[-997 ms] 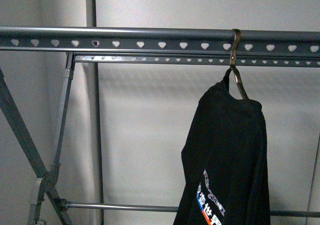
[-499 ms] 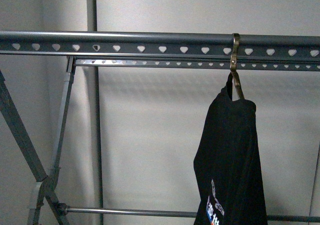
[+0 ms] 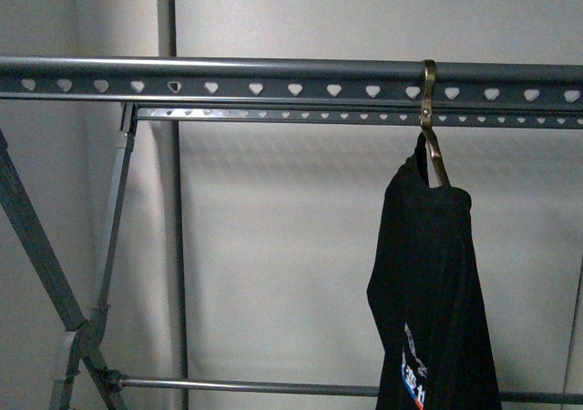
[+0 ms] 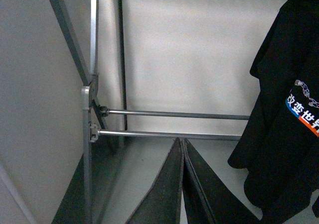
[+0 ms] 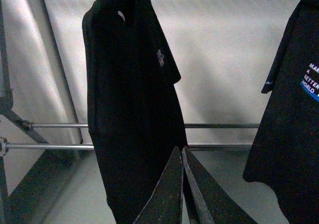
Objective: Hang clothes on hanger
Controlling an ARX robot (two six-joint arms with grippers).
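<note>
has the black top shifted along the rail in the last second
No. The black top has swung rightward relative to the rack rail, while the brass hook sits at the same spot on it.

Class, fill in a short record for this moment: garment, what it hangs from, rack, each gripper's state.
garment: black fabric top with printed logo, hanging free
hangs from: brass-toned wire hook over the top rail
rack: grey metal clothes rack with heart-shaped holes
left gripper: shut, empty
right gripper: shut, empty
other: second black top in right wrist view
</note>
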